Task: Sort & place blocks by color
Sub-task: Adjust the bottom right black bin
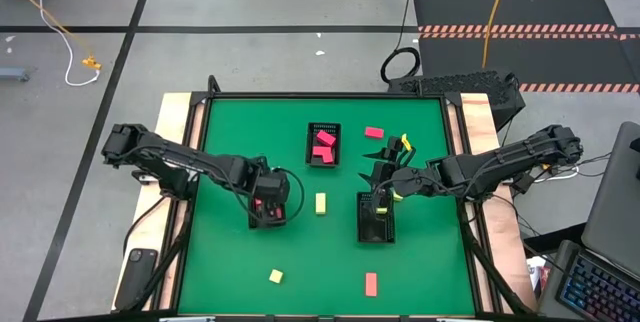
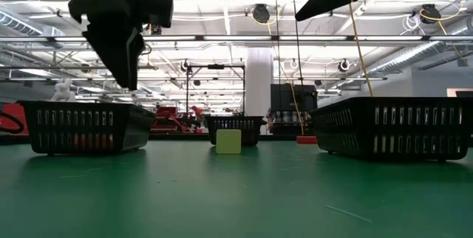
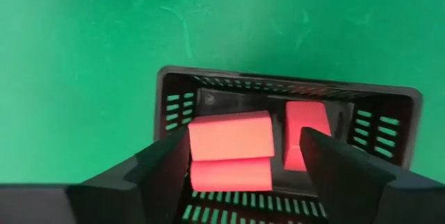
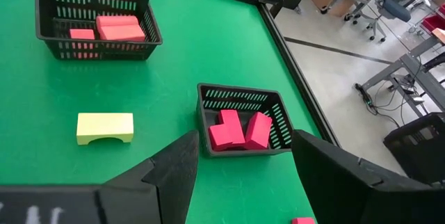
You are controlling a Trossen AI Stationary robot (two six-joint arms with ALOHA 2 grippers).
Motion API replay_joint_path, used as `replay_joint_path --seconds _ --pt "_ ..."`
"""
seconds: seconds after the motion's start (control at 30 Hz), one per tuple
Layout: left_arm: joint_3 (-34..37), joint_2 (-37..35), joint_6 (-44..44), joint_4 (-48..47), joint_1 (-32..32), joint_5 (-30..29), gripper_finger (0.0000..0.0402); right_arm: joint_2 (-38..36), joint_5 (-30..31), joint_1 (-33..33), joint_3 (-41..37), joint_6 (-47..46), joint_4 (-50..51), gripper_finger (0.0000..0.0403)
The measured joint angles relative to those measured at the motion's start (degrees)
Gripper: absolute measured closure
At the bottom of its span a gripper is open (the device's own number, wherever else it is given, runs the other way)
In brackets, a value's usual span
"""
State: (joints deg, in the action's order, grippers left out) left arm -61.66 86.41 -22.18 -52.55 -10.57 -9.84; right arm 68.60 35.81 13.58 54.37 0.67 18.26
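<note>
So roughly half done: salmon blocks (image 3: 229, 135) sit in the left tray (image 1: 268, 205) under the spread, empty left gripper (image 3: 247, 165), pink ones (image 4: 236, 130) are binned, five blocks (image 1: 320, 203) still loose, right gripper (image 1: 393, 184) spread too.

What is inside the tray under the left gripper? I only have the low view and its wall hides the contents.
Observer: Salmon-orange blocks, three that I can see, two of them stacked, lie in the left tray.
Operator: Is that gripper carrying one?
Observer: No. The left gripper is open and empty above the tray.
Operator: Any loose blocks outside my view?
Observer: Yes. The high view shows a small yellow block and a salmon-orange bar on the mat, away from the trays. The right gripper is open too.
</note>
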Motion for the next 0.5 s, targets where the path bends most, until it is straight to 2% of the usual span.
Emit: replay_joint_path --seconds 0.23,0.4,0.5 --pt "-3.4 0.0 -6.0 2.5 0.0 3.9 0.0144 0.0 0.0 0.0 0.0 0.0 0.0 0.0179" --pt "-3.4 0.3 -10.6 12.6 -0.1 11.8 0.0145 0.0 0.0 0.0 0.0 -0.2 0.1 0.0179" --pt "-3.4 0.7 -10.9 19.7 -1.0 12.8 0.0144 0.0 -0.3 0.0 0.0 -0.8 0.5 0.0179"
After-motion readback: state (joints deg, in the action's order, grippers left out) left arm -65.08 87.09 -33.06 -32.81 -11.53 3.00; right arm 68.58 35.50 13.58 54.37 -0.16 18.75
